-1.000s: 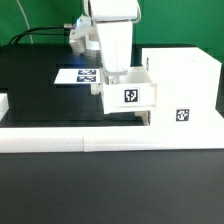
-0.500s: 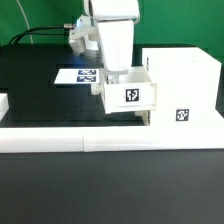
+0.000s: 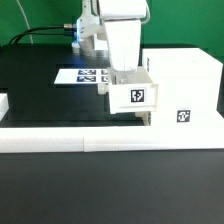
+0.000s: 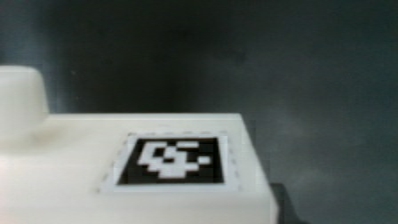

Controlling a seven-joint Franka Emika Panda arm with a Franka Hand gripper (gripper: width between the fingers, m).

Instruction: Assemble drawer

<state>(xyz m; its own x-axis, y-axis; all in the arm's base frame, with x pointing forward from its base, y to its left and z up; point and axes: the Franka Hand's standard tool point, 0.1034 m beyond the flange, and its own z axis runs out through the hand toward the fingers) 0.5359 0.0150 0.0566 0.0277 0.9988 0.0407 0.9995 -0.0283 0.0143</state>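
My gripper [image 3: 127,74] reaches down from the white arm and is shut on a small white open-top drawer [image 3: 133,96], above the black table. The fingertips are hidden behind the drawer's wall. The drawer's tagged face points at the exterior camera, and it sticks out of the large white case [image 3: 180,85] on the exterior view's right. The wrist view shows the drawer's white surface with a black-and-white tag [image 4: 173,160] and a rounded white part [image 4: 18,98] beside it. No fingers show there.
The marker board [image 3: 82,75] lies flat on the table behind the drawer. A long low white border rail [image 3: 90,139] runs along the front. A small white piece [image 3: 3,104] sits at the exterior view's left edge. The black table [image 3: 40,100] lies between them.
The arm has moved toward the exterior view's right with the drawer in it, sliding the drawer further into the large case.
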